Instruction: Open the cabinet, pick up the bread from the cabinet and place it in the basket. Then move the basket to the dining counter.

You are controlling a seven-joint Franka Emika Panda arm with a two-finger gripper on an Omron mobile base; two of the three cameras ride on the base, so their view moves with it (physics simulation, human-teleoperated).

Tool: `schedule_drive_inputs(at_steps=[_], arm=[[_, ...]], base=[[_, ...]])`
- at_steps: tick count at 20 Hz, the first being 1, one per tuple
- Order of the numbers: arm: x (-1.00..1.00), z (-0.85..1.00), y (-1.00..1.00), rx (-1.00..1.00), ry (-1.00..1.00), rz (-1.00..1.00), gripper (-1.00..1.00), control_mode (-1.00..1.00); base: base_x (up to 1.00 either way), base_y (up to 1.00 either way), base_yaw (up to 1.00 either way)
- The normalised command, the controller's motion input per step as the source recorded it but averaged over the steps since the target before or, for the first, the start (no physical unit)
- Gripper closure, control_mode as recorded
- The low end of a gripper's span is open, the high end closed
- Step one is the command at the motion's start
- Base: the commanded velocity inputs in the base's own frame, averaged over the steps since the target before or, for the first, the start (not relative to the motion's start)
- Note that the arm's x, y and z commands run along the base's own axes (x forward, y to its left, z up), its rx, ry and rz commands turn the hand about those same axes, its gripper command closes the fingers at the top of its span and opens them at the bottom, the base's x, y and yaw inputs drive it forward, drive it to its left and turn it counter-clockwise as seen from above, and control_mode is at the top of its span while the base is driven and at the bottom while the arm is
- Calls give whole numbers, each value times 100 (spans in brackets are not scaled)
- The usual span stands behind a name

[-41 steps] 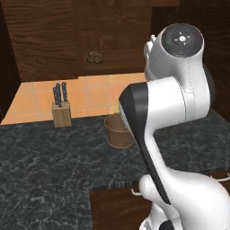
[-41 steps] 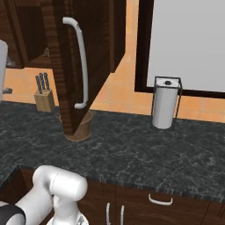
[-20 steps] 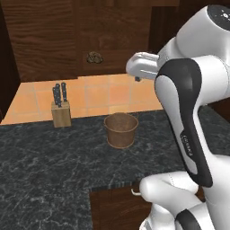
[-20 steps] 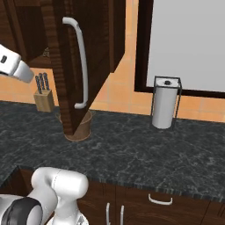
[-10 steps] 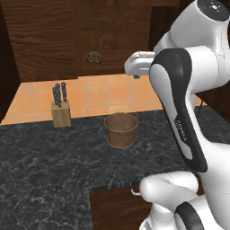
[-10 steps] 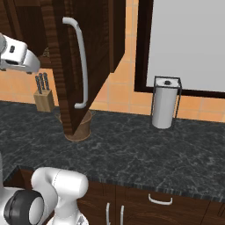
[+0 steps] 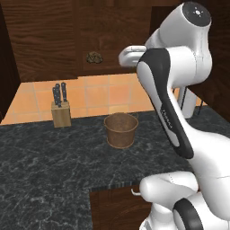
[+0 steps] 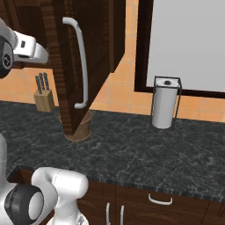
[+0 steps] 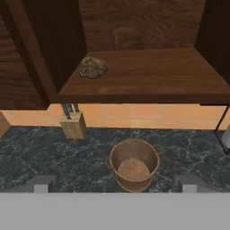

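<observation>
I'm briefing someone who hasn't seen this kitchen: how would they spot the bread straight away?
Find the open dark wood cabinet above the black marbled counter. On its wooden shelf, toward the left, sits the bread. It is a small lumpy brownish lump, alone on the shelf, higher than the knife block and the round wooden basket below.

Left base view: from behind-left of the arm, facing forward and down. Right base view: from behind-right. Both share the black-grey marbled desk [image 7: 40, 161], round brown wooden basket [image 7: 120, 130] and tan knife block [image 8: 44, 100]. Hand view: close, facing the open dark brown wood-grain cabinet's wooden shelf [image 9: 148, 76].
</observation>
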Motion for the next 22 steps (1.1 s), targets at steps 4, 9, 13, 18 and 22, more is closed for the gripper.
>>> schedule_drive_inputs(at_steps=[4,9,13,18,22], arm=[[72,0,14,0,-26,7,-100,-100],[77,1,6,0,-4,9,-100,-100],[50,2,17,0,4,9,-100,-100],[87,0,25,0,7,5,-100,-100],[93,0,6,4,11,3,-100,-100]], base=[[0,0,0],[0,0,0],[0,0,0],[0,0,0],[0,0,0]])
